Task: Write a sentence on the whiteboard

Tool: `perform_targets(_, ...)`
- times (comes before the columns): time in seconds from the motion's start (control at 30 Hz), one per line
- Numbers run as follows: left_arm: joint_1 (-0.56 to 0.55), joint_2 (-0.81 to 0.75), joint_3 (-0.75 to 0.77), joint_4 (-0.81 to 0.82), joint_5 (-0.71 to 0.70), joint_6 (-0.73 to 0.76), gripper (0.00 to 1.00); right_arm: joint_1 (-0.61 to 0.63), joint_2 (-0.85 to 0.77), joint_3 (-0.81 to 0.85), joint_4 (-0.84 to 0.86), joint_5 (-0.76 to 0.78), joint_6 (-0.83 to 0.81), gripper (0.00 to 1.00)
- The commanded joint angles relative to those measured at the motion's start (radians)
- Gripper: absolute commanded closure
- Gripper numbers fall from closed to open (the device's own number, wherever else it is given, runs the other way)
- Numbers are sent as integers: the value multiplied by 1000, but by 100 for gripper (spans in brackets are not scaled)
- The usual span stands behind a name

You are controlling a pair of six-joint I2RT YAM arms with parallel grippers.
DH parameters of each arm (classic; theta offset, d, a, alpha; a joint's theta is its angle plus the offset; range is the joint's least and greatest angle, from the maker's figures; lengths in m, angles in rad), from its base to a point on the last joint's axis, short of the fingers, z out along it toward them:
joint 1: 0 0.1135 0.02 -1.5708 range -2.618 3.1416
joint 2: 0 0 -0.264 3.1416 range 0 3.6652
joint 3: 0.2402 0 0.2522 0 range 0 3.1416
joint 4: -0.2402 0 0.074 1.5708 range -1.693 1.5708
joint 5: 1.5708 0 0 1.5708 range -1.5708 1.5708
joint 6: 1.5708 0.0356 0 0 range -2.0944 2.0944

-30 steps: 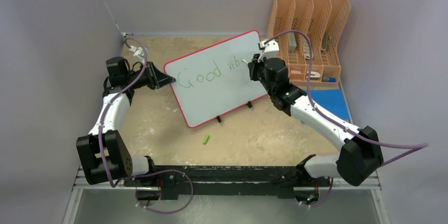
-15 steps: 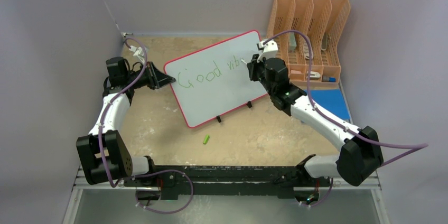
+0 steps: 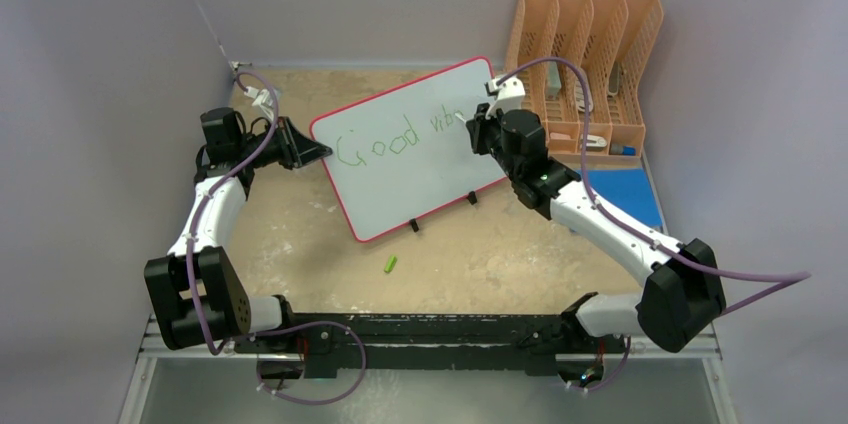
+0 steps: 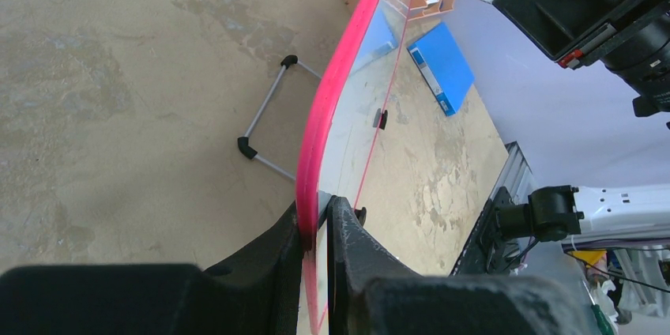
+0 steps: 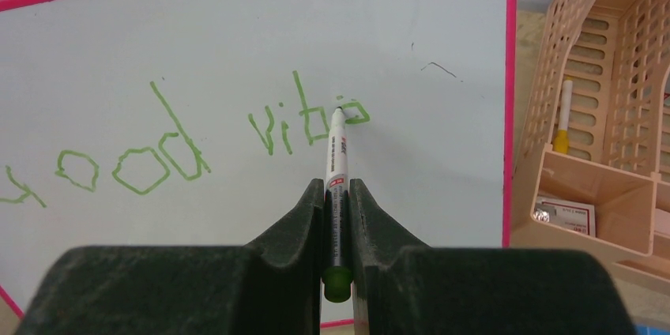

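Shifted slightly up the whiteboard (image 3: 400, 184), the right gripper (image 5: 337, 186) pinches a marker (image 5: 336, 149), tip on the sentence (image 5: 188, 139); the left gripper (image 4: 316, 224) clamps the red rim (image 4: 335, 90).

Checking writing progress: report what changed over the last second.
The right tool, shut on the marker, edged slightly away from the arm bases and leftward, its tip at the last green letter. Nothing was taken or let go. The left tool stays clamped on the whiteboard rim. The whiteboard, the earlier letters of the sentence and the green cap on the table did not move.
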Motion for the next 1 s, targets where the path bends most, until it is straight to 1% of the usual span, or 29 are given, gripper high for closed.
perform_targets(0.0,-13,-7,14,-24,-47,32,100,-2,-13,-21,-32,-14,11,100)
perform_targets(0.33,-13,-8,14,-22,-44,32,100,-2,-19,-49,-88,-15,52,100)
perform_targets(0.7,-13,-10,14,-24,-43,34,100,-3,2,-16,-82,128,75,100)
perform_targets(0.97,-13,-11,14,-24,-44,34,100,-6,-12,-1,-51,122,70,100)
